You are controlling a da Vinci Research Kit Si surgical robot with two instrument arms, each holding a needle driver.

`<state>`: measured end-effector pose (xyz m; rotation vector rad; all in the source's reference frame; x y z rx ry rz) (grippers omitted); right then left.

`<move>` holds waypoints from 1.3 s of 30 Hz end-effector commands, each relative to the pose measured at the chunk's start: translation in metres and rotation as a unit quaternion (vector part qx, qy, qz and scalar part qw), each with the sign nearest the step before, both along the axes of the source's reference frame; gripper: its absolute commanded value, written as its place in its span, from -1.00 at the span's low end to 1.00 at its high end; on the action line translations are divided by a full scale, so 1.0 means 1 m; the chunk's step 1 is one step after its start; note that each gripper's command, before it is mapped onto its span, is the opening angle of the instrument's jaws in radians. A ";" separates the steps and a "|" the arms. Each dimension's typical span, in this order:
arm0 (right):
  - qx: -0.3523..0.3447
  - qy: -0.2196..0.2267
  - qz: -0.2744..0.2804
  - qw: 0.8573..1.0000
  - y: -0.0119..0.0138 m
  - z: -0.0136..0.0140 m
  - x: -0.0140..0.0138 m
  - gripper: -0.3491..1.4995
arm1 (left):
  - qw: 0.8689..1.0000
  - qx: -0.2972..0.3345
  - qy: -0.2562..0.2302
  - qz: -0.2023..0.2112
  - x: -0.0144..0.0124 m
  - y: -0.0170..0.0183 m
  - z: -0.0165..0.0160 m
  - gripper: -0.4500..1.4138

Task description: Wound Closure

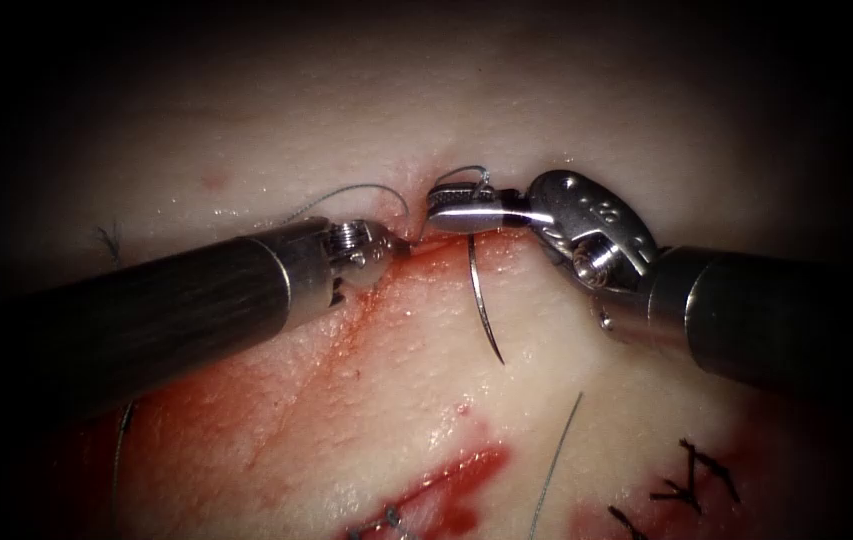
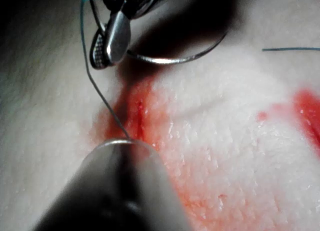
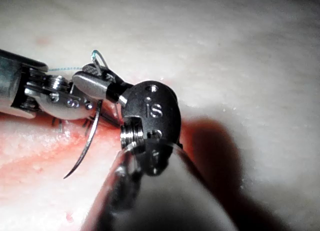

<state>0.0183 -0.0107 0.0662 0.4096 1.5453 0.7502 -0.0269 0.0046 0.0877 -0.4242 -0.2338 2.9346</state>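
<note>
Needle (image 1: 483, 300) first: we see it gripped by the right tool (image 1: 461, 212), whose fingers (image 1: 466, 216) are closed across its upper end, close to where the thread (image 1: 346, 192) joins. The curve hangs down from those fingers with its sharp tip free in the air over the tissue (image 1: 426, 390), not in it, just right of the cut (image 1: 416, 250).

The left tool (image 1: 386, 245) lies opposite, its tip low at the cut; we cannot tell whether its fingers are open or closed, or whether they hold anything. In the left wrist view the thread runs from the needle's end in a loop (image 2: 87, 21) down toward that tool's shaft.

Risks, as we judge them: a hold so near the needle's end could let the curve swivel in the fingers under load; the free tip could score the tissue; the slack loop could snag on either tool; red fluid (image 1: 446, 480) makes the surface slippery.

We see no containers here.
</note>
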 end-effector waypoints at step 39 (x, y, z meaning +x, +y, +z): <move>-0.319 -0.072 0.058 0.943 0.0012 0.0122 0.0075 -1.00 | 0.993 0.113 0.018 0.033 0.0007 -0.0021 0.0016 0.35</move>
